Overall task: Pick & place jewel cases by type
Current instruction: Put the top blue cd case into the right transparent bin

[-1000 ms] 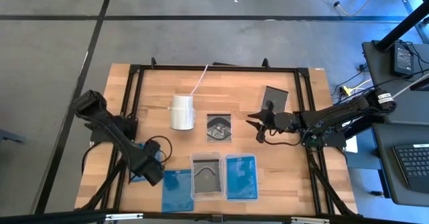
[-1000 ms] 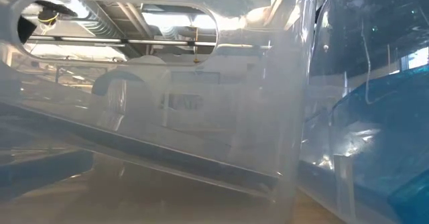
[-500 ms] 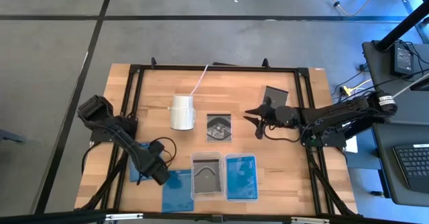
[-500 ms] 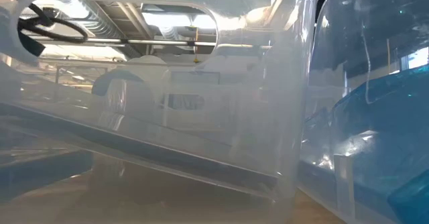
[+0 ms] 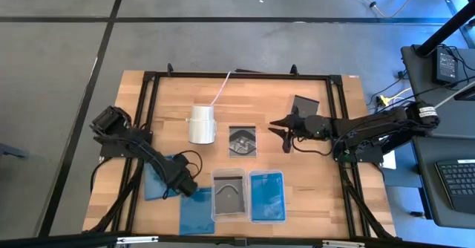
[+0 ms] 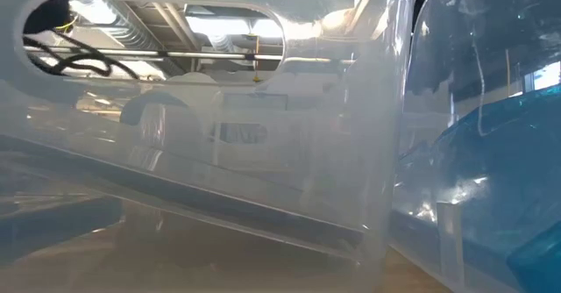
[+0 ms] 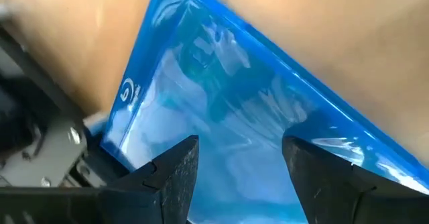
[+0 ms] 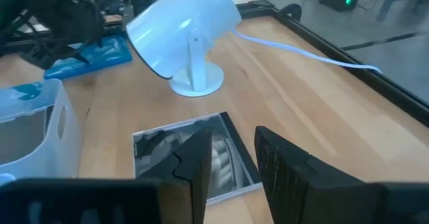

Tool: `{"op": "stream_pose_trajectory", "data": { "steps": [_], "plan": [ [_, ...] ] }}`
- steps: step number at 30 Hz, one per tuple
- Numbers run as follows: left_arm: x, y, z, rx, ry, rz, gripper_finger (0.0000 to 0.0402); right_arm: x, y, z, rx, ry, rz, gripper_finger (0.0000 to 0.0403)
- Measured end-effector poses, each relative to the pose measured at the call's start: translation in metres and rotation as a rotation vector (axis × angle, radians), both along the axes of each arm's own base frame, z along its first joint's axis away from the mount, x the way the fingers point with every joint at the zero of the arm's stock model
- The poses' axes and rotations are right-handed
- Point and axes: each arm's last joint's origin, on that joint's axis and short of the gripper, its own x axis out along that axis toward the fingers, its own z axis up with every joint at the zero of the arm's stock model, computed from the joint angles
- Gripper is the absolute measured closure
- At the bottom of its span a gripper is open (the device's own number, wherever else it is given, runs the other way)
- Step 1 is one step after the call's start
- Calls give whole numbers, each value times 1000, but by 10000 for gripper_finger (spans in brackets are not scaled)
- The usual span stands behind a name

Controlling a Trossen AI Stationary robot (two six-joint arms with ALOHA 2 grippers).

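Risk sits with the left gripper, jaws apart over a blue jewel case at the table's near left: closing off-centre could skid it. The right gripper, fingers slightly parted and empty, hovers beside the grey jewel case

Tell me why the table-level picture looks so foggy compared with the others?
Low view: a clear plastic tray stands right against the lens, so the room shows hazy through its wall, with ceiling-light glare on top. Left wrist view: the blue jewel case fills the frame, streaked with reflections; the table corner is smeared. High view: evenly lit and sharp.
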Motion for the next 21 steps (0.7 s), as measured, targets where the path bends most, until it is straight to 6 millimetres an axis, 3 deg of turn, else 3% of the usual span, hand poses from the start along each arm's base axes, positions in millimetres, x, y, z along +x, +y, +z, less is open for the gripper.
{"op": "stream_pose_trajectory", "data": {
  "steps": [13, 21],
  "plan": [
    [15, 20, 3, 117, -140, -48, 181, 14, -3, -11, -28, -11, 46, 284],
    [22, 31, 3, 174, -175, -26, 181, 38, -17, -9, -36, -82, 179, 284]
  ]
}}
